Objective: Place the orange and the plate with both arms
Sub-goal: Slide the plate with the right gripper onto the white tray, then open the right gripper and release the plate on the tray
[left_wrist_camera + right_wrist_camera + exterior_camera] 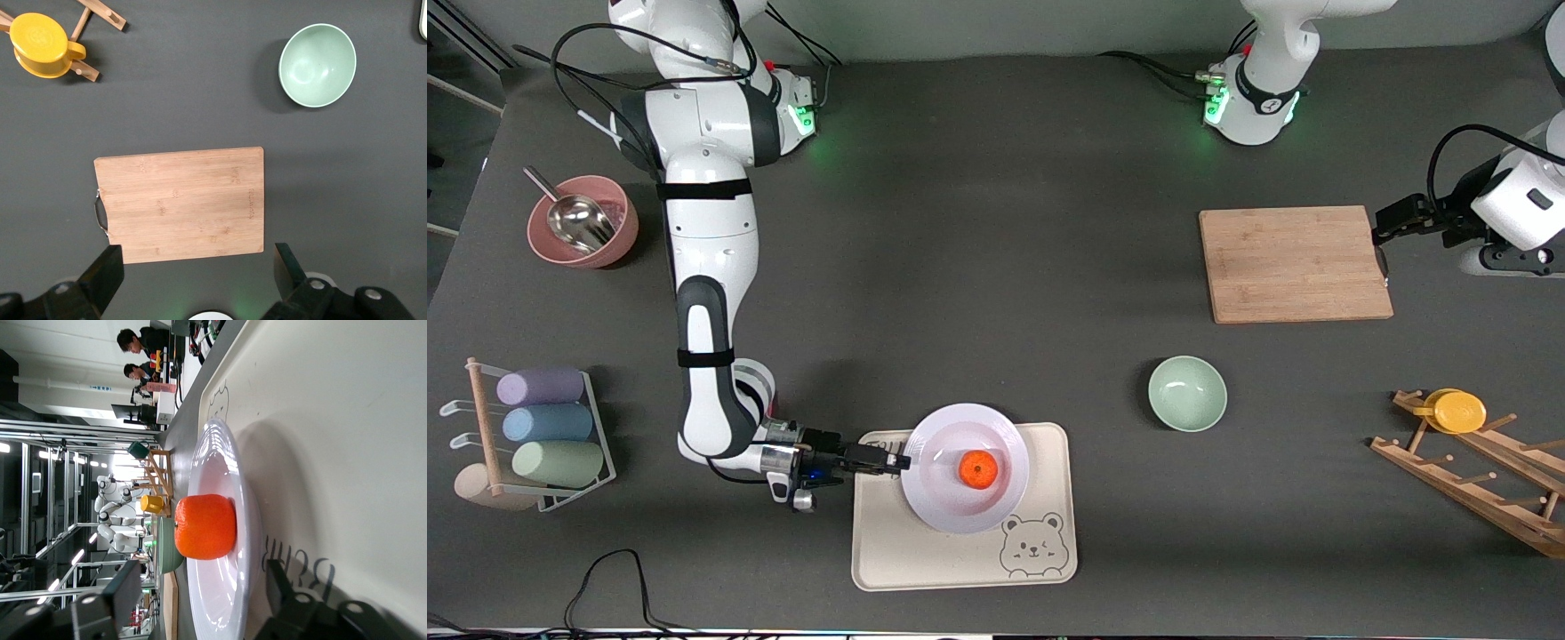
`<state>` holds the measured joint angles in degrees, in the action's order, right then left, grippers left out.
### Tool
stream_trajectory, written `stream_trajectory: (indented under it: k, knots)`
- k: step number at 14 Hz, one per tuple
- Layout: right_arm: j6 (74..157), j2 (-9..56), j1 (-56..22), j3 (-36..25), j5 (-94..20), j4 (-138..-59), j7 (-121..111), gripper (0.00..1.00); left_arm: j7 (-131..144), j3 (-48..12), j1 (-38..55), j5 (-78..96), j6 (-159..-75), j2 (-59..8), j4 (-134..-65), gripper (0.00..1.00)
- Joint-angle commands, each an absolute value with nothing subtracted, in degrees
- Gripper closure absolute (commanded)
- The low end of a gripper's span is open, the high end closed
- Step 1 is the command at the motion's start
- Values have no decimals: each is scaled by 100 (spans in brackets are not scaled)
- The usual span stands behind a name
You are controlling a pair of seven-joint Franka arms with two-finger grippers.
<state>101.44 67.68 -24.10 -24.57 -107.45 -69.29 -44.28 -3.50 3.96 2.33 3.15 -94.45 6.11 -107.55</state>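
The orange sits in the middle of the white plate, which rests on the cream bear-printed tray. My right gripper is low at the plate's rim on the side toward the right arm's end. It is open, with one finger over the rim and the other under it, apart from the plate. The orange lies just ahead of my right gripper. My left gripper waits open over the table beside the wooden cutting board, holding nothing.
A pale green bowl stands between the tray and the cutting board. A wooden rack with a yellow cup is at the left arm's end. A pink bowl with a metal scoop and a rack of pastel cups are at the right arm's end.
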Motion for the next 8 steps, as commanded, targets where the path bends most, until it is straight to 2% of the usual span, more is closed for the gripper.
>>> stream_trajectory:
  k: [1, 5, 8]
  knots:
    - [10134, 6593, -2285, -2487, -10136, -6864, -4369, 0, -448, 431, 264, 246, -9501, 738, -10802, 0]
    - [10090, 5900, -2057, -2487, -8547, -6847, -3036, 0, -439, 396, 307, -17, -9519, 677, -10749, 0]
    - [9819, 4996, -2048, -2496, -6879, -6864, -2349, 0, -439, 404, 273, -18, -9501, 677, -10749, 0]
